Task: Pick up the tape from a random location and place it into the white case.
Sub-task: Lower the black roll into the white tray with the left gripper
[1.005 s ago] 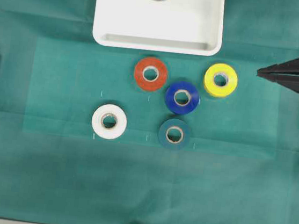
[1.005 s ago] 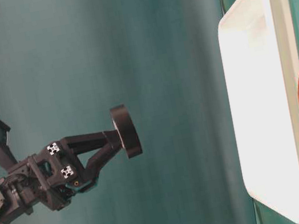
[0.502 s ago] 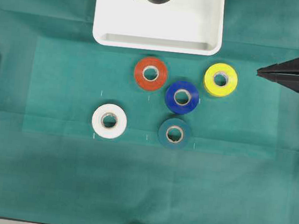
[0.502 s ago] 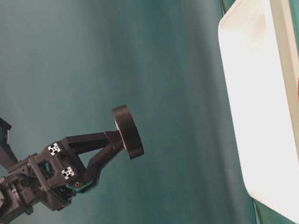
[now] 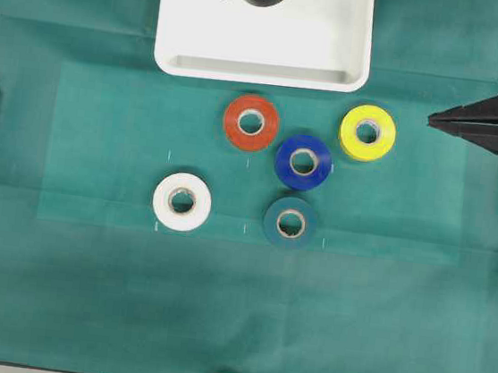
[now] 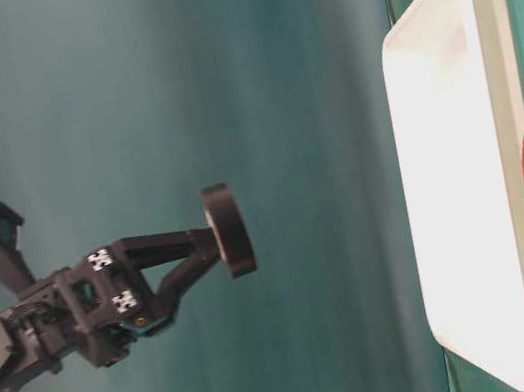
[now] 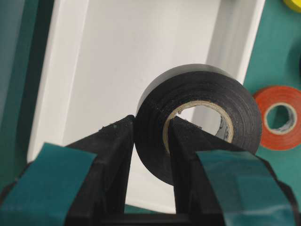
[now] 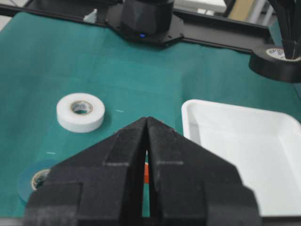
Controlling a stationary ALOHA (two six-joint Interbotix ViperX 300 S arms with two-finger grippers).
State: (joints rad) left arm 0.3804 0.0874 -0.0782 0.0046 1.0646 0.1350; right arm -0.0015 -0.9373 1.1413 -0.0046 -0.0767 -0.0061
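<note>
Green cloth-covered table (image 5: 84,294)

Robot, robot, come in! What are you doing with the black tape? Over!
Left gripper shut on the tape, held above the white case. Right gripper shut, empty, parked aside. Nothing blocking the drop.

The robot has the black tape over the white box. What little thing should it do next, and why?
Probably lower it a little more, then let go. The left gripper pinches the black tape by its wall, one jaw inside the hole. The tape hangs above the white case, not touching it, so dropping it now might make it bounce or roll.
</note>
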